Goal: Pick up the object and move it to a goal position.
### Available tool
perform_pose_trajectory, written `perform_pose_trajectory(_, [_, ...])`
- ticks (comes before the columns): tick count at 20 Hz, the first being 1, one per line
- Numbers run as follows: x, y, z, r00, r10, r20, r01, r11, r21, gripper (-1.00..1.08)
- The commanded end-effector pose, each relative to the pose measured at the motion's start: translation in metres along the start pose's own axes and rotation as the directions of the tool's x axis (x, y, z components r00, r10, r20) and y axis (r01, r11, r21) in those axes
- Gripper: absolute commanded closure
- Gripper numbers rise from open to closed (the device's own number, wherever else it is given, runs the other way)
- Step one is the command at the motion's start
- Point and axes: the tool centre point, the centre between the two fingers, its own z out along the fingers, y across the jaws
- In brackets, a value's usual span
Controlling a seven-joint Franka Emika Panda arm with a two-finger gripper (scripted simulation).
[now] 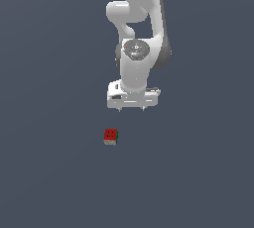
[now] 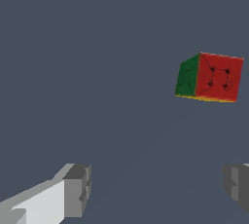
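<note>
The object is a tiny cube (image 1: 110,136) with a red top face marked by dark dots and a pale side. It rests on the dark grey floor. In the exterior view it lies below my white gripper (image 1: 132,109) and toward that view's left. The wrist view shows the cube (image 2: 210,78) with a green face, a red dotted face and a yellow lower edge. My gripper (image 2: 158,189) is open and empty. Its two grey fingertips (image 2: 78,189) stand wide apart and away from the cube.
The white arm (image 1: 141,28) rises above the gripper in the exterior view. A plain dark grey surface (image 1: 198,172) surrounds the cube on all sides.
</note>
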Motion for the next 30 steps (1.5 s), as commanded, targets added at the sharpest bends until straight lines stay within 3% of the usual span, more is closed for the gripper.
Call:
perform_pose_trajectory(1, [0.0, 0.0, 0.0, 1.0, 0.0, 0.0, 0.0, 1.0, 0.0, -0.92])
perform_pose_trajectory(11, [0.005, -0.033, -0.015, 1.0, -0.016, -0.023, 0.017, 0.999, 0.032, -0.92])
perform_pose_trajectory(20, [0.007, -0.028, -0.012, 0.999, -0.049, -0.023, 0.05, 0.998, 0.028, -0.92])
perform_pose_trajectory(30, [0.016, -0.016, -0.005, 0.979, -0.2, -0.026, 0.2, 0.98, 0.018, -0.92])
